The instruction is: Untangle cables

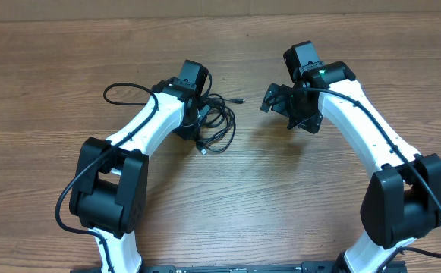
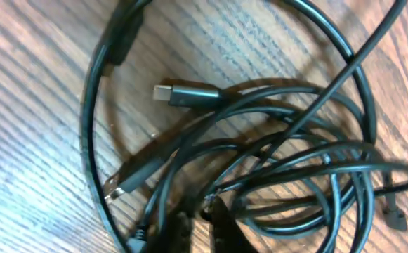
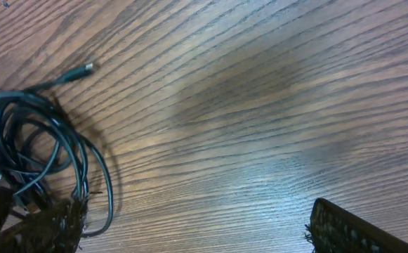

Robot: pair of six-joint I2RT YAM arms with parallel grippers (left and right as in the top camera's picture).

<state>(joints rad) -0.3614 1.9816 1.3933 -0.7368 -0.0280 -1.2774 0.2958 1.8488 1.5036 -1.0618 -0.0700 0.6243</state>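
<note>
The cables [image 1: 222, 130] lie as one tangled bundle of thin black cords on the wooden table, left of centre. My left gripper [image 1: 202, 121] is down in the bundle. In the left wrist view the loops [image 2: 288, 151] and a loose plug [image 2: 189, 93] fill the frame. The left fingers [image 2: 198, 221] are nearly together and pinch a strand at their tips. My right gripper [image 1: 278, 102] is open and empty, hovering to the right of the bundle. In the right wrist view its fingers [image 3: 200, 232] are wide apart, with the bundle [image 3: 42, 140] at the left and one plug end [image 3: 84, 68] sticking out.
A black cord loop [image 1: 121, 92] lies to the left of the left arm; I cannot tell whether it belongs to the arm. Bare wooden table [image 1: 281, 197] stretches between the two arms.
</note>
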